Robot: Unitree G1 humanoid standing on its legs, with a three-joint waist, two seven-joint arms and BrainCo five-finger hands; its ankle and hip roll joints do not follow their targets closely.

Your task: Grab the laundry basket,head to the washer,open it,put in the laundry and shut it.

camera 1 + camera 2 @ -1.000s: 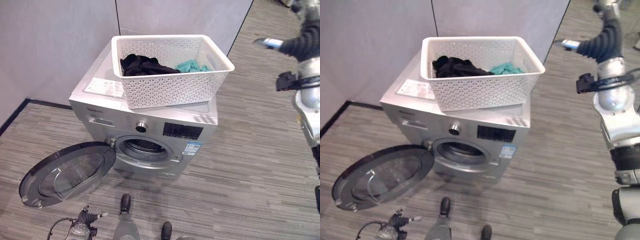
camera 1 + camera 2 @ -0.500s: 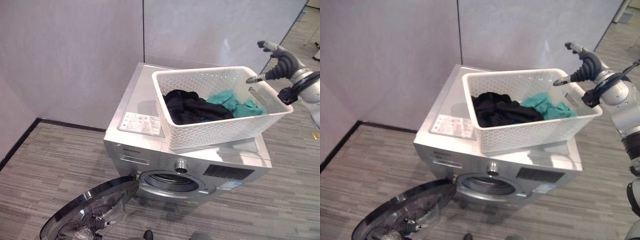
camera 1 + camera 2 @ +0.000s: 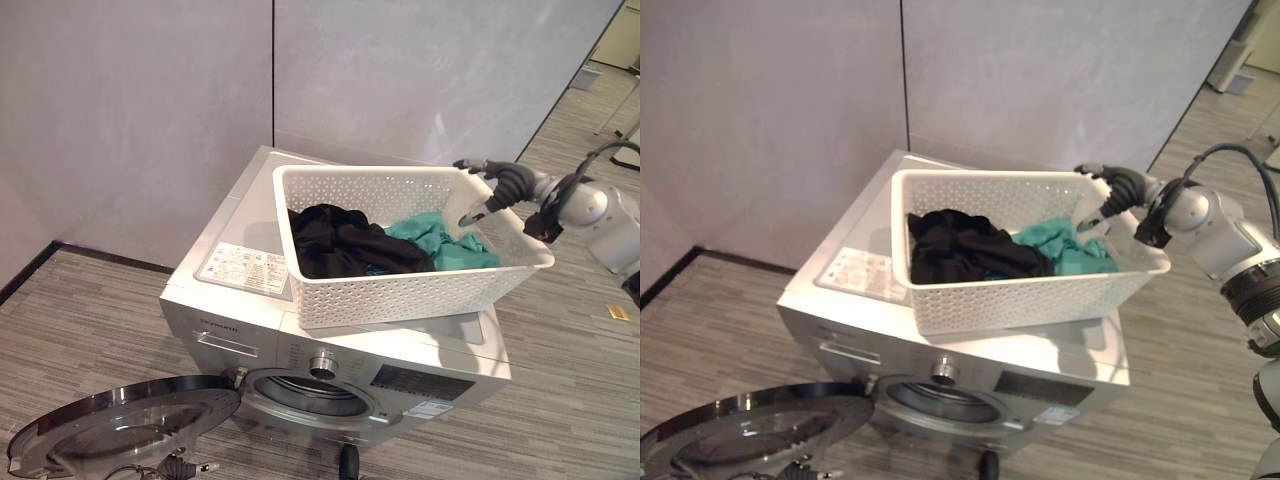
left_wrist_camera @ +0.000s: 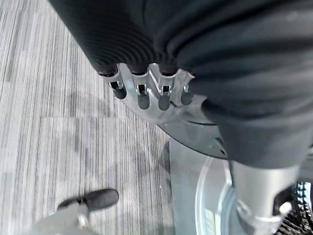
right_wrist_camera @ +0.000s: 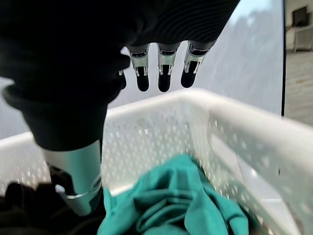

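Note:
A white perforated laundry basket point(image 3: 400, 295) stands on top of the silver washer point(image 3: 240, 215). Black clothes point(image 3: 335, 240) fill its left half, and a teal garment point(image 3: 440, 245) lies to their right. My right hand point(image 3: 495, 190) hovers open over the basket's right end, just above the teal garment point(image 5: 176, 205), with its fingers point(image 5: 164, 78) straight and holding nothing. The washer's round door point(image 3: 110, 425) hangs wide open at the lower left, leaving the drum opening point(image 3: 305, 390) uncovered. Low beside that door point(image 4: 195, 132), my left hand point(image 4: 143, 95) hangs open and idle.
Grey partition walls point(image 3: 150, 100) stand close behind the washer. Striped grey carpet point(image 3: 80, 310) surrounds it on the left and right. A printed label sheet point(image 3: 245, 265) lies on the washer top, left of the basket.
The camera has shifted. My right hand has come from outside the basket's far right rim to above its right end, lower and nearer the teal garment.

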